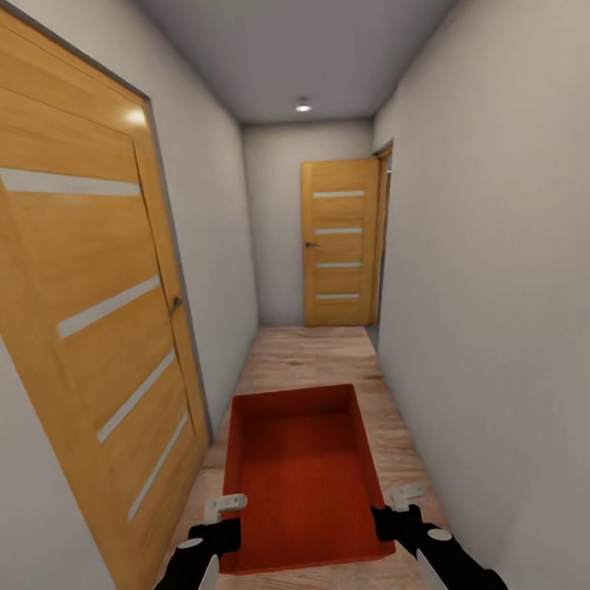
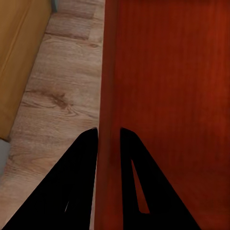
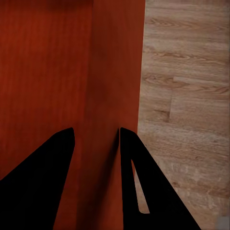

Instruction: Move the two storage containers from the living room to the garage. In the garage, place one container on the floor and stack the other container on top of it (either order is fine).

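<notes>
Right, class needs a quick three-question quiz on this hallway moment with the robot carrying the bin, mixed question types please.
1. True or false: the storage container is held by both the left gripper and the right gripper.
2. Multiple choice: what is the floor beneath the container? A) dark grey concrete B) light wood planks C) carpet
3. Fill in: at the corridor's far end stands an open wooden ____.

Key:
1. True; each gripper straddles one side wall of the container.
2. B
3. door
</notes>
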{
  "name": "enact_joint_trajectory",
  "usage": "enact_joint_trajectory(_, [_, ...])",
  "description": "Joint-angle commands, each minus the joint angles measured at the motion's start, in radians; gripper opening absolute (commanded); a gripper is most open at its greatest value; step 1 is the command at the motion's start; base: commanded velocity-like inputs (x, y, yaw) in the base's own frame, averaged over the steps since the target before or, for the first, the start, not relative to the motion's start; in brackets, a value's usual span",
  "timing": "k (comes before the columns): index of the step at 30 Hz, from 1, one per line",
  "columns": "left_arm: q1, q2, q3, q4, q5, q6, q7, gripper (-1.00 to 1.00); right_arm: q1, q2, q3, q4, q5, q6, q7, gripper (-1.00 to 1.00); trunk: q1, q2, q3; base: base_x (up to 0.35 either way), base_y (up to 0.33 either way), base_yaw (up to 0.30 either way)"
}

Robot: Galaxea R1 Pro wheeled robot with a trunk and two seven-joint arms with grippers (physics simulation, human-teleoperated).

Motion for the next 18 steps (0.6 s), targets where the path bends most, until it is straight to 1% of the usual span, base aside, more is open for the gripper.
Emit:
enact_joint_trajectory(1, [0.000, 0.000, -0.001, -0.001, -0.018, 0.008, 0.028, -1.00, -0.001, 0.004, -0.007, -0.002, -0.012, 0.004, 0.051, -1.00, 0.001, -0.001, 0.000, 0.328, 0.000, 0.000])
enact_joint_trajectory(18, [0.000, 0.000, -0.001, 0.000, -0.018, 0.008, 0.028, -1.00, -0.001, 0.004, -0.007, -0.002, -0.012, 0.004, 0.051, -1.00, 0.001, -0.001, 0.000, 0.328, 0.000, 0.000])
